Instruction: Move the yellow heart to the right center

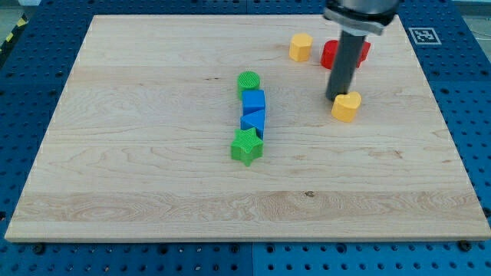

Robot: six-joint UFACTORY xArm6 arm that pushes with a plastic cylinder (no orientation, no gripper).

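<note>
The yellow heart lies on the wooden board, right of the middle. My tip rests on the board against the heart's upper left side. The dark rod rises from there toward the view's top. A second yellow block, roughly hexagonal, sits near the view's top. A red block lies behind the rod and is partly hidden by it; its shape cannot be made out.
A column of blocks stands in the board's middle: a green cylinder, a blue cube, a blue triangle and a green star. The board's right edge lies right of the heart.
</note>
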